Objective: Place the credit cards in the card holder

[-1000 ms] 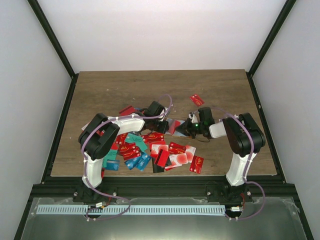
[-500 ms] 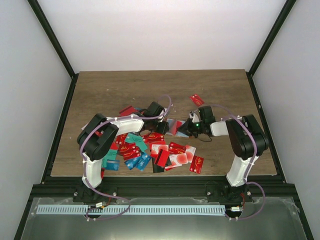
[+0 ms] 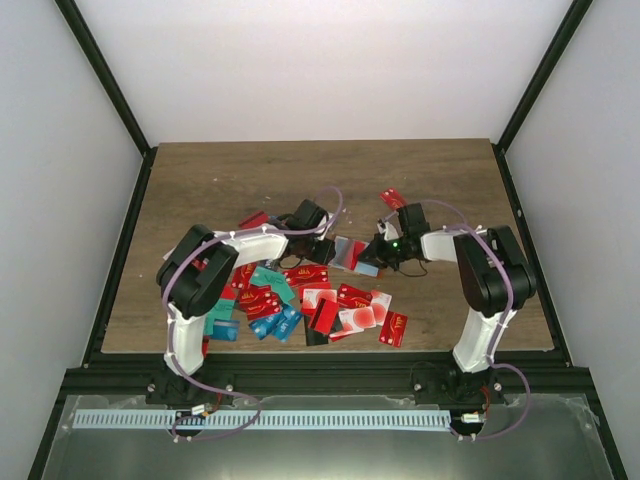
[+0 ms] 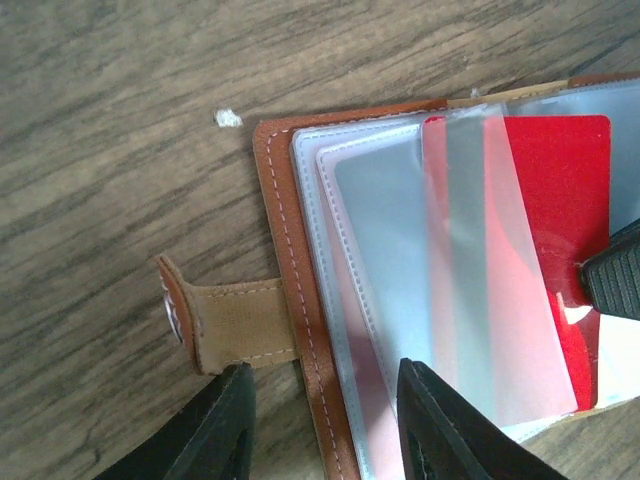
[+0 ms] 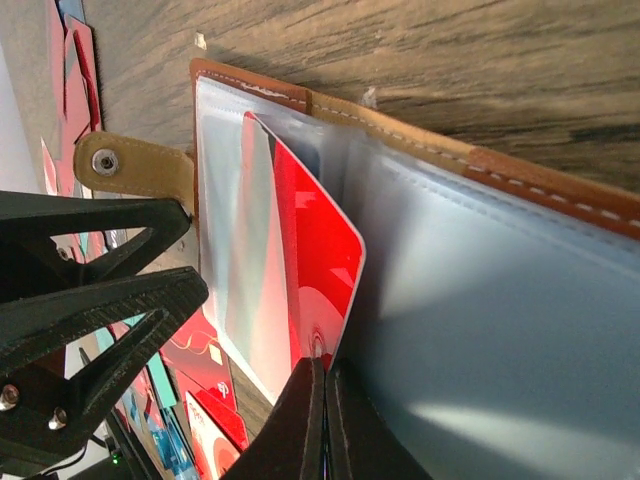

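The card holder (image 4: 300, 300) lies open on the table (image 3: 250, 170), just behind the heap of loose credit cards (image 3: 270, 295). Our right gripper (image 5: 322, 362) is shut on the rim of a red card (image 5: 310, 250) partway in a clear sleeve (image 4: 500, 300), and our left gripper (image 4: 322, 380) stands half open astride the holder's stitched edge, clamping nothing we can see. We fear so slight a pinch lets the card swivel and jam, or the push slides the holder. Both wrist views show how far the sleeve covers the card.
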Controlling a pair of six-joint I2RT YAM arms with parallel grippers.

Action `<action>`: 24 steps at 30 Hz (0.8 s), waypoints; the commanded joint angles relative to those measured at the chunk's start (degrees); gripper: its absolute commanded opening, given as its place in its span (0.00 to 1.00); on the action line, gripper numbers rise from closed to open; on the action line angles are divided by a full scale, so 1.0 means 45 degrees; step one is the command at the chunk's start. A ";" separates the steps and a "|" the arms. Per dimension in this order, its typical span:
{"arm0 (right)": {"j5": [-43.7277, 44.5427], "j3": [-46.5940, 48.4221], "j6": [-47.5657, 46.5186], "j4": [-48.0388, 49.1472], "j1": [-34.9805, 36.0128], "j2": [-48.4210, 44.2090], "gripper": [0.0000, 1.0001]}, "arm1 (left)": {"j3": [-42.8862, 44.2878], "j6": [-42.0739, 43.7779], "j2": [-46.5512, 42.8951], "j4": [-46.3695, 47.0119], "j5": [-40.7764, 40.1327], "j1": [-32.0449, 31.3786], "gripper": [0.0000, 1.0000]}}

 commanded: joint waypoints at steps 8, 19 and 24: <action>0.0231 0.1049 -0.1584 -0.2459 -0.0320 0.0924 0.01 | 0.0197 0.0581 0.0903 -0.0537 -0.0582 0.0299 0.38; 0.0110 0.1681 -0.2288 -0.3298 -0.0414 0.1424 0.01 | 0.0041 0.0738 0.0991 -0.0351 -0.0255 0.0348 0.37; 0.0094 0.1980 -0.2580 -0.3628 -0.0417 0.1501 0.01 | 0.0043 0.0719 0.1031 -0.0283 -0.0135 0.0348 0.32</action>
